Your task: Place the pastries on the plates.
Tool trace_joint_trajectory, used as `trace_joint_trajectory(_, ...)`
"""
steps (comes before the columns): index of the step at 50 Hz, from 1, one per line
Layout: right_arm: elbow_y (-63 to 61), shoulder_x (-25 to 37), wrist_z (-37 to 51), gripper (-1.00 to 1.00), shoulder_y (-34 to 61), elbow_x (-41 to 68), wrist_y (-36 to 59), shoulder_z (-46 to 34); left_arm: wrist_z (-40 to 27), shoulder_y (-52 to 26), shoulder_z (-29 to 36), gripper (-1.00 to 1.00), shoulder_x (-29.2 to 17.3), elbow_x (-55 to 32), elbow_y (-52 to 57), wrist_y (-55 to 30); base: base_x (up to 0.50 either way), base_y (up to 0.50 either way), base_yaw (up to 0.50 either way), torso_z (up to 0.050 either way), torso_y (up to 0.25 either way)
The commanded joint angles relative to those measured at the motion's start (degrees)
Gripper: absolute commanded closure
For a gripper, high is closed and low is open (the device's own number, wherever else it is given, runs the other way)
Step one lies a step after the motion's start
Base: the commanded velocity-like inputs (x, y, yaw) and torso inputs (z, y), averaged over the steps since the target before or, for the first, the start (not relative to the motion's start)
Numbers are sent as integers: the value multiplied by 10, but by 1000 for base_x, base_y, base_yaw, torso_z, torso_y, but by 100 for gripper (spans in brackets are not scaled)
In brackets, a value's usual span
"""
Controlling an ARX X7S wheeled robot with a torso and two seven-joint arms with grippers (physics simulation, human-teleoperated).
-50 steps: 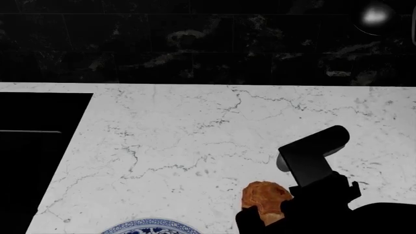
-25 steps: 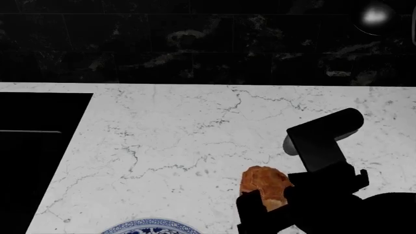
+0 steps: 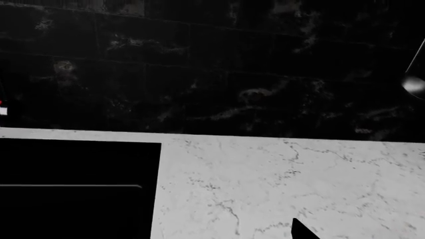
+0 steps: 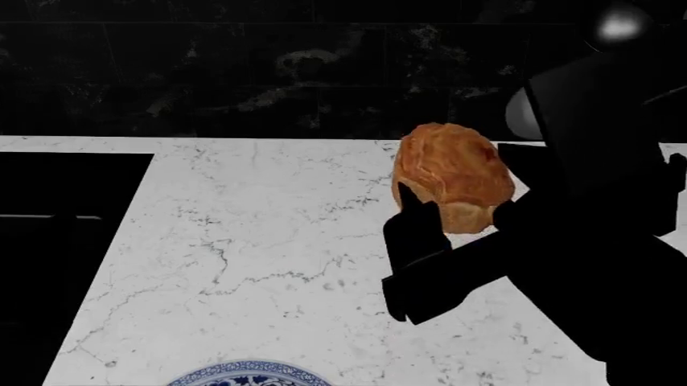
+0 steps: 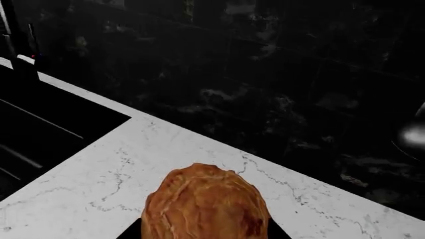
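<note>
Bun (image 4: 451, 173), golden-brown and flaky, clamped in my right tool (image 4: 456, 209) and held clear above the white marble tabletop (image 4: 269, 241). Blue-rimmed plate (image 4: 249, 373) sits at the near edge, only its rim showing. I see just a dark tip of my left tool (image 3: 302, 231); I cannot tell its state.

The bun (image 4: 453, 175) is golden-brown, flaky, with darker orange-brown patches on top and a paler tan underside. The right pincer (image 4: 456, 221) holding it is matte black, as is the arm behind it. The table (image 4: 279, 241) is white marble, crossed by thin grey veins. Left of the bun, a recessed black sink (image 4: 54, 241) is set into the table. Behind the table, the wall (image 4: 269, 64) is black with faint grey marbling. The plate (image 4: 249, 374) has a blue floral rim on white.
</note>
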Motion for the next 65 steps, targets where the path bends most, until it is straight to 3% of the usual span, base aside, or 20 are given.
trace_joint_trajectory(1, -68, -13, 29, 100, 6, -16, -21, 40, 27, 14, -15, -100, 20, 25, -11, 3, -465, 290, 0, 0, 0)
trace_joint_trajectory(33, -83, -13, 36, 100, -20, -21, -47, 44, 32, 30, -22, -100, 8, 25, -6, 16, -496, 273, 0, 0, 0)
trace_joint_trajectory(41, -76, -18, 34, 100, -24, -29, -61, 51, 39, 35, -23, -100, 5, 28, -10, 19, 0, 28, 0, 0, 0)
trace_joint_trajectory(65, -52, -19, 2, 100, -24, -40, -65, 48, 28, 32, -25, -100, 17, 30, -11, 21, 32, 500, 0, 0, 0)
